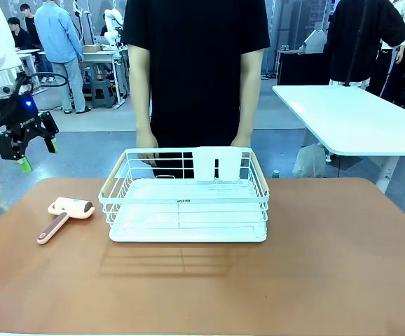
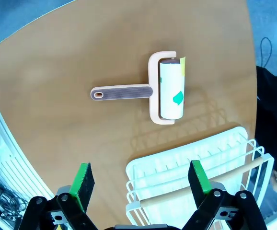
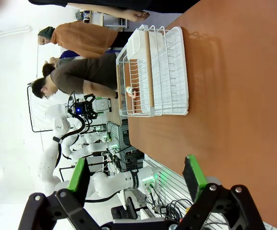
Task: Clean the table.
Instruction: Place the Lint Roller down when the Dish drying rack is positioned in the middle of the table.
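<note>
Nearest to us in the front view lies the bare near edge of the table (image 1: pixel 209 294), a reddish-brown top with rounded corners that runs out of frame at the bottom. Our left gripper (image 1: pixel 36 155) hangs in the air above the table's left end with its fingers spread and nothing between them. Below it and toward the middle sits a lint roller (image 1: pixel 64 215), its handle pointing at the near left corner. In the left wrist view the roller (image 2: pixel 162 87) lies beyond our green pads (image 2: pixel 83 178), well apart from them, with open tabletop (image 2: pixel 57 76) all round its handle. Just beside the roller, on the side away from the table's edge, stands a white wire rack (image 1: pixel 186 199); its corner (image 2: pixel 196 177) shows behind one pad.

Our right gripper (image 3: pixel 136 181) also stands open and holds nothing. Ahead of it stretches a long bare run of table (image 3: pixel 239 96), and the rack (image 3: pixel 155 72) sits well off near the far edge.

A person stands at the far side with both hands (image 1: pixel 146 143) at the rack's back rim. A white-topped table (image 1: pixel 357 115) stands to the right behind. What sits inside the rack's far end is a white plastic holder.
</note>
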